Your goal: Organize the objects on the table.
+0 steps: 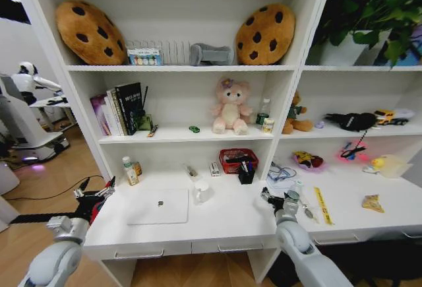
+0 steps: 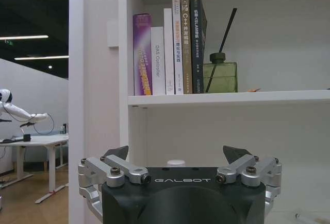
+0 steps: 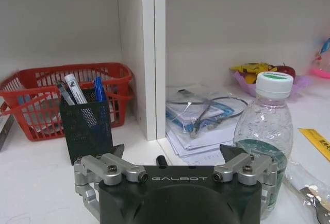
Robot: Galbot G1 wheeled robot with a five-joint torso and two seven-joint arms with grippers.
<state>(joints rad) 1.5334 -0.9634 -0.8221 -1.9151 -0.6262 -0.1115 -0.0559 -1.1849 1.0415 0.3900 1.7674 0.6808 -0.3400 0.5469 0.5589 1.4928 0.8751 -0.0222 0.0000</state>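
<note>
Left gripper [image 1: 93,193]: we saw it held at the table's left end, its claw spread wide and holding nothing.
Right gripper [image 1: 282,199]: we saw it over the table's right part, claw wide, empty, a clear water bottle [image 3: 265,126] just beside one finger.
Laptop [image 1: 158,206]: it lay closed and flat on the table [image 1: 231,224], between the two grippers.
Pens [image 3: 78,91]: they stood in a black mesh cup [image 3: 86,126] before a red basket [image 3: 111,87].
Green toy car [image 1: 194,129]: we found it on the middle shelf, beside the pink plush toy [image 1: 230,107].
</note>
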